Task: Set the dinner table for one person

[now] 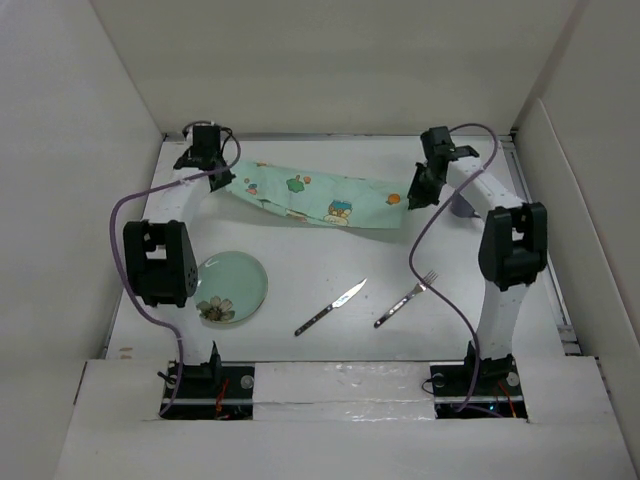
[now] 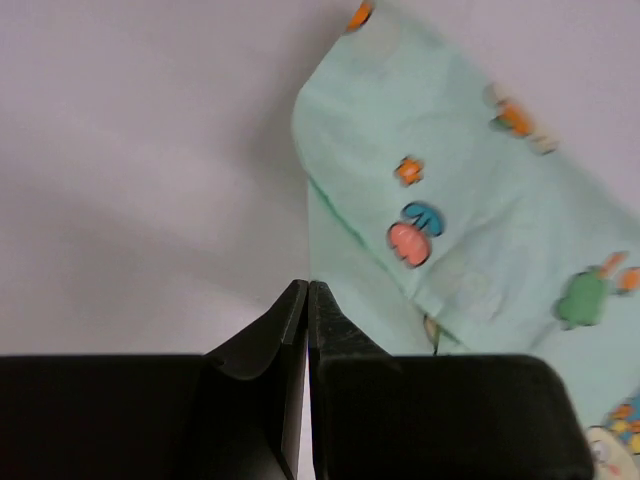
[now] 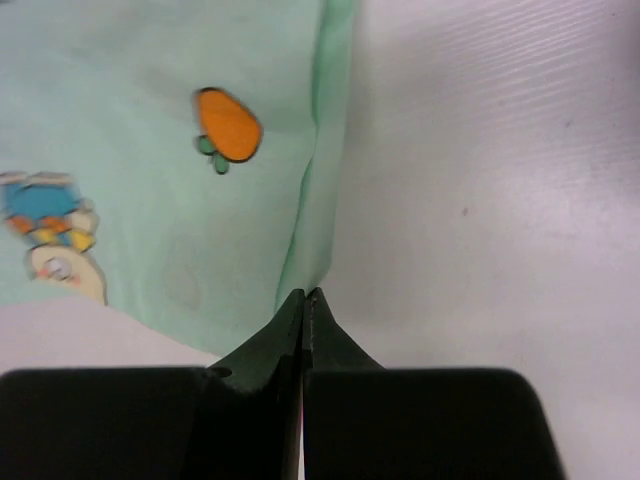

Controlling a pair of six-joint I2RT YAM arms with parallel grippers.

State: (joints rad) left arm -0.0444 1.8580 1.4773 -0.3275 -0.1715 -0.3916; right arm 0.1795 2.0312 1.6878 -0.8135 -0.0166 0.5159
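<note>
Since the placemat (image 1: pixel 318 200) is light, limp cloth, the left hand (image 2: pixel 307 292) and right hand (image 3: pixel 303 297) each pinch 1 end hem tight along the far edge of the counter (image 1: pixel 300 285).

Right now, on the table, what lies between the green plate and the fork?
A knife lies between the plate and the fork, apart from both, on the white table. The top external view shows this.

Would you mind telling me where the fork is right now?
In the top view, the fork lies on the dinner table right of centre, just right of the knife, nearer than the placemat.
</note>
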